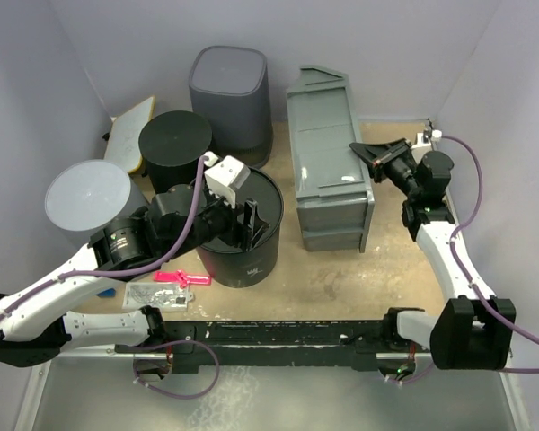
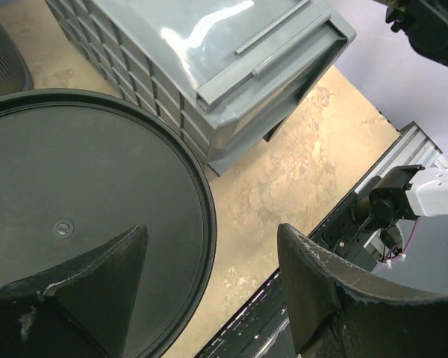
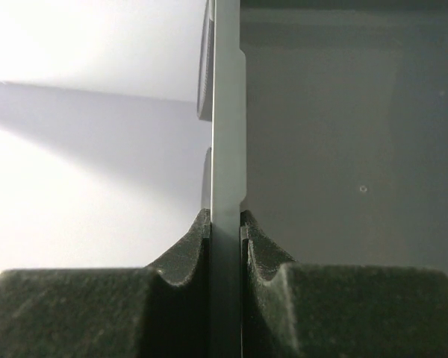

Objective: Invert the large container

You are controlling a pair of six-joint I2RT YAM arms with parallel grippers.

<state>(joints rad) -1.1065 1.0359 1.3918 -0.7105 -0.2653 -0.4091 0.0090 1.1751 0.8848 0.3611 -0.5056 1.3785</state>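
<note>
Little things are lying closest: a pink clip and a clear packet, down by the left arm. Just past them, the left gripper is hanging over the black bucket. Its fingers are spreading wide apart and holding nothing. One finger is sitting above the bucket's round black face and the other is sticking out past the rim. I think it is waiting there to keep out of the way.

Beside the bucket, the big grey bin is lying in the middle of the table, with a flat shiny side facing up. The right gripper is pinching a thin wall on the bin's right side, fingers squeezing tight on both faces. That pinch is probably for tipping the bin over. I cannot tell if the flip is done.

Farther back, a grey tub, a black pot, a pale pot and a sponge are sitting together.
</note>
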